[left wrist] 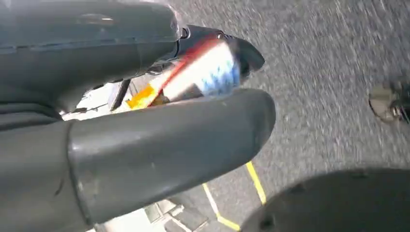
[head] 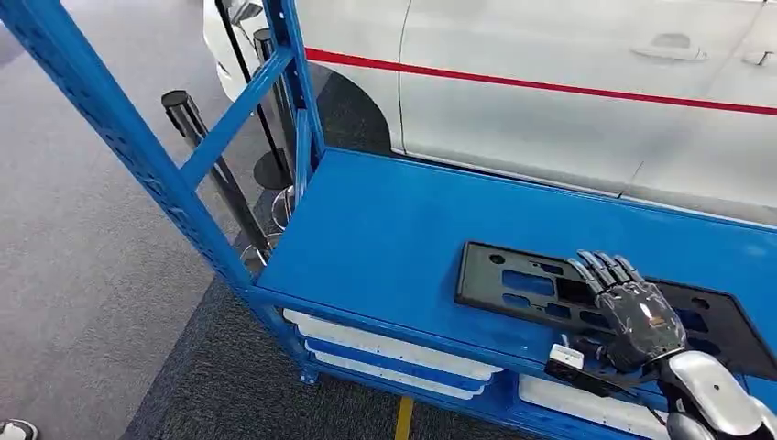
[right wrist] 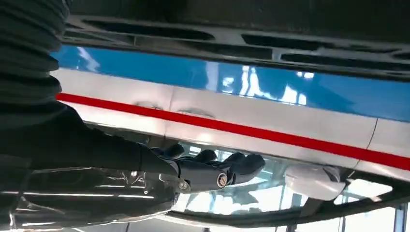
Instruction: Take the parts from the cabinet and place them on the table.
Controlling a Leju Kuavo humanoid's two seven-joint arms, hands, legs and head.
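Your right hand (head: 632,312) hovers flat, fingers straight, above the black part (head: 513,284) on the blue shelf (head: 385,229), gripping nothing. Next, curl under its near edge.

Right hand (head: 637,312) over black part (head: 531,286)

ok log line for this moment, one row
right hand: over black panel part, fingers extended, grasp unclear | part: flat on blue shelf | left hand: near floor, state unclear
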